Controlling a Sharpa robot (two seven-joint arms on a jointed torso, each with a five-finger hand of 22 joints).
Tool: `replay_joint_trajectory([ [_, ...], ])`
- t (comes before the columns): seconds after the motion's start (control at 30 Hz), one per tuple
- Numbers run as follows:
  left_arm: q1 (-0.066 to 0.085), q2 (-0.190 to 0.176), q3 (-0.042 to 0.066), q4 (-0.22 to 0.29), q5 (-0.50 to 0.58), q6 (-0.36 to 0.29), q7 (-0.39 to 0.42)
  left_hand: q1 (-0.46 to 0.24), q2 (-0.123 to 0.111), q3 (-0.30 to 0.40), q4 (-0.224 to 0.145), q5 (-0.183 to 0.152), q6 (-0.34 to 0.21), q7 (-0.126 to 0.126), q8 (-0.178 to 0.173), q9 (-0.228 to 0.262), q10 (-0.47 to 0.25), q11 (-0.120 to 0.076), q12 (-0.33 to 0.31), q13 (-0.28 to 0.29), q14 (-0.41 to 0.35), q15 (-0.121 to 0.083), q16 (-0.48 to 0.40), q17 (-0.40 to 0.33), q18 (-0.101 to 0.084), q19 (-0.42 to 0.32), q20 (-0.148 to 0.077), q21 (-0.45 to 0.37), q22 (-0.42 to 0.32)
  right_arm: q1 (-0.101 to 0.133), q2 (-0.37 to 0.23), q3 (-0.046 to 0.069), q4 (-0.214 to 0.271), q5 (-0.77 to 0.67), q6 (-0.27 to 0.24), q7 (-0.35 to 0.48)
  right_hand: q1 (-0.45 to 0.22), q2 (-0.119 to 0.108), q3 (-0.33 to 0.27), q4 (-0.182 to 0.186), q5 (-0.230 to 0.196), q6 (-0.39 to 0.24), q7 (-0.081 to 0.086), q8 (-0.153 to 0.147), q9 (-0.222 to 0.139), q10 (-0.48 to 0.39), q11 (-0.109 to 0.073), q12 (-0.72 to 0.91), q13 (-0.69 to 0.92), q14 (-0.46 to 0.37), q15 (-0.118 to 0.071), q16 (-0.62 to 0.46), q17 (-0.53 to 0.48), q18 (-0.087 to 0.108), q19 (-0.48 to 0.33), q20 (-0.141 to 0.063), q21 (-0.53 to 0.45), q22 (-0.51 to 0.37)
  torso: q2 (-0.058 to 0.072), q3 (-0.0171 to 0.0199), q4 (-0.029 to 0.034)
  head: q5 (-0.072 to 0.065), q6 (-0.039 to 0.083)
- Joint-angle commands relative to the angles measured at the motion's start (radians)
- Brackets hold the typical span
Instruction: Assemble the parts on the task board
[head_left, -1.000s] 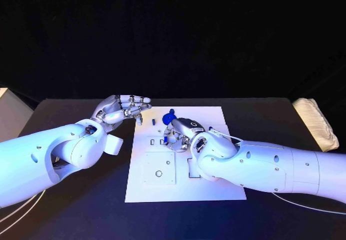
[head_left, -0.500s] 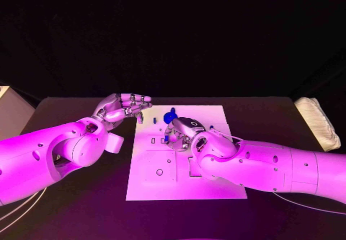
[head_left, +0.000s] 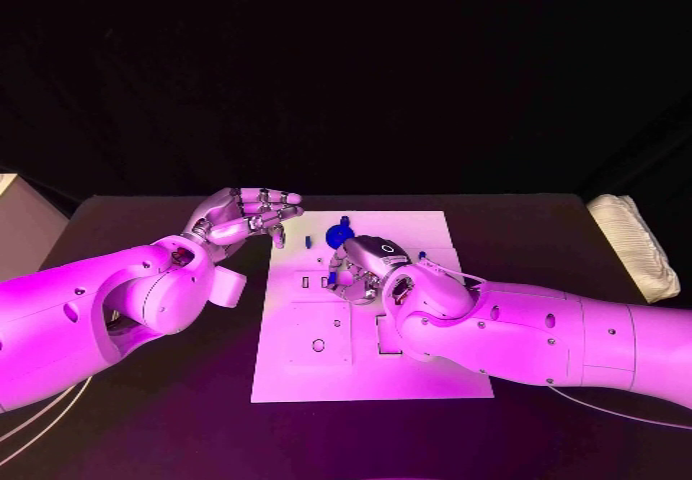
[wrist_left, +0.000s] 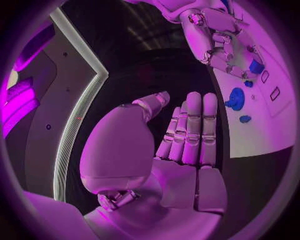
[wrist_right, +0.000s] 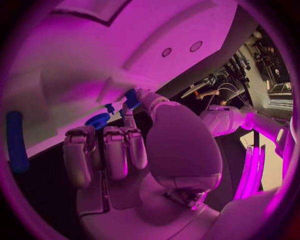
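You've got the task board (head_left: 433, 375) lying flat mid-worktop (head_left: 144, 420). Your right hand (head_left: 368, 265) sits low over its far half, just beside a round blue part (head_left: 338, 236). Your left hand (head_left: 242, 215) hovers at the board's far-left corner, fingers (head_left: 274, 200) nearly straight, nothing visibly in them.

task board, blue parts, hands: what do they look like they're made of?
Task board: looks like rigid white plastic or painted sheet, matte, with clean cutouts. Round blue part: probably moulded plastic, uniform colour. Left hand and right hand: silver metallic-looking segments with glints.
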Motion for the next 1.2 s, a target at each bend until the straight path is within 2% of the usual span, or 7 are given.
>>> replay_joint_trajectory([
  [0.03, 0.001, 0.001, 0.0, 0.001, -0.004, 0.015, 0.005, -0.004, 0.009, 0.003, 0.003, 0.002, 0.0, 0.004, 0.007, 0.001, -0.008, -0.001, 0.006, 0.001, -0.008, 0.001, 0.006, -0.002, 0.011, -0.006, 0.002, 0.006, 0.001, -0.002, -0.001, -0.002, -0.002, -0.015, 0.007, 0.011, -0.003, -0.017, -0.007, 0.001, -0.008, -0.014, 0.002, -0.008, -0.004, 0.1, 0.008, -0.005, 0.256, 0.097, 0.007, -0.002, 0.232, -0.014, 0.104, 0.0, 0.003, 0.262, 0.0, -0.0002, 0.001, 0.0, 0.0],
  [0.4, 0.001, 0.001, 0.0, 0.001, -0.004, 0.018, 0.002, -0.004, 0.009, 0.003, 0.003, 0.002, 0.0, 0.004, 0.007, 0.001, -0.008, -0.001, 0.006, 0.001, -0.008, 0.001, 0.006, -0.002, 0.011, -0.006, 0.002, 0.006, 0.001, -0.002, -0.001, -0.002, -0.001, -0.008, -0.04, 0.031, -0.022, -0.036, -0.12, 0.047, -0.073, -0.088, 0.028, -0.047, -0.022, 0.057, 0.033, -0.071, 0.214, 0.097, 0.029, -0.003, 0.233, -0.011, 0.097, 0.022, -0.009, 0.254, 0.0, -0.0004, 0.0012, -0.001, 0.001],
  [0.8, 0.001, 0.004, 0.0, -0.006, -0.008, 0.016, -0.004, -0.004, 0.008, 0.004, 0.002, 0.003, -0.001, 0.005, 0.006, 0.001, -0.011, -0.001, 0.006, 0.001, -0.009, 0.001, 0.009, -0.004, 0.012, -0.009, 0.003, 0.008, 0.001, -0.003, -0.022, -0.002, 0.024, 0.023, -0.119, 0.094, 0.046, -0.01, -0.37, 0.143, -0.095, -0.162, 0.052, -0.084, -0.035, 0.015, 0.054, -0.125, 0.175, 0.096, 0.046, -0.004, 0.232, -0.003, 0.083, 0.037, -0.038, 0.235, -0.002, 0.0002, 0.0001, 0.001, 0.006],
  [0.97, 0.001, 0.014, 0.0, -0.016, -0.032, -0.022, -0.054, -0.012, 0.008, 0.001, 0.007, 0.002, -0.015, 0.009, 0.001, 0.0, 0.021, -0.002, 0.032, 0.012, -0.008, 0.001, 0.017, -0.007, 0.01, -0.004, 0.003, 0.018, 0.01, 0.001, -0.073, 0.001, 0.074, 0.083, -0.167, 0.19, 0.076, 0.019, -0.358, 0.139, -0.084, -0.148, 0.049, -0.072, -0.033, 0.016, 0.053, -0.123, 0.175, 0.096, 0.047, -0.004, 0.232, -0.002, 0.08, 0.039, -0.043, 0.232, -0.005, 0.0028, -0.0048, 0.007, 0.013],
  [1.1, 0.001, 0.033, -0.002, -0.033, -0.062, -0.06, -0.162, -0.035, 0.027, -0.058, 0.025, 0.0, 0.021, -0.01, 0.062, 0.027, 0.103, -0.027, 0.196, 0.11, 0.088, -0.022, 0.182, 0.121, -0.011, 0.092, -0.012, 0.102, 0.127, 0.022, -0.132, 0.007, 0.119, 0.198, -0.164, 0.261, 0.101, 0.037, -0.342, 0.136, -0.062, -0.138, 0.046, -0.06, -0.032, 0.01, 0.05, -0.129, 0.169, 0.095, 0.044, -0.006, 0.226, 0.004, 0.069, 0.037, -0.065, 0.218, -0.016, 0.0062, -0.0115, 0.02, 0.011],
  [1.17, 0.001, 0.046, -0.003, -0.044, -0.112, -0.053, -0.228, -0.045, 0.059, -0.106, 0.06, 0.013, -0.007, -0.035, 0.182, 0.079, -0.039, -0.038, 0.569, 0.38, 0.143, -0.033, 0.378, 0.321, -0.019, 0.119, -0.017, 0.15, 0.183, 0.039, -0.166, 0.009, 0.14, 0.266, -0.14, 0.293, 0.104, 0.038, -0.34, 0.136, -0.06, -0.137, 0.046, -0.058, -0.032, 0.01, 0.05, -0.129, 0.169, 0.095, 0.044, -0.006, 0.226, 0.004, 0.069, 0.037, -0.066, 0.217, -0.022, 0.0077, -0.0144, 0.02, 0.012],
  [1.2, 0.001, 0.054, -0.003, -0.052, -0.152, -0.042, -0.275, -0.055, 0.05, -0.107, 0.079, 0.008, -0.029, -0.019, 0.225, 0.098, -0.092, -0.042, 0.675, 0.448, 0.16, -0.025, 0.415, 0.366, -0.023, 0.128, -0.018, 0.163, 0.2, 0.051, -0.187, 0.01, 0.152, 0.305, -0.118, 0.307, 0.108, 0.042, -0.337, 0.135, -0.056, -0.135, 0.045, -0.055, -0.032, 0.008, 0.049, -0.13, 0.168, 0.094, 0.044, -0.007, 0.223, 0.006, 0.064, 0.037, -0.074, 0.211, -0.026, 0.0082, -0.0161, 0.023, 0.009],
])
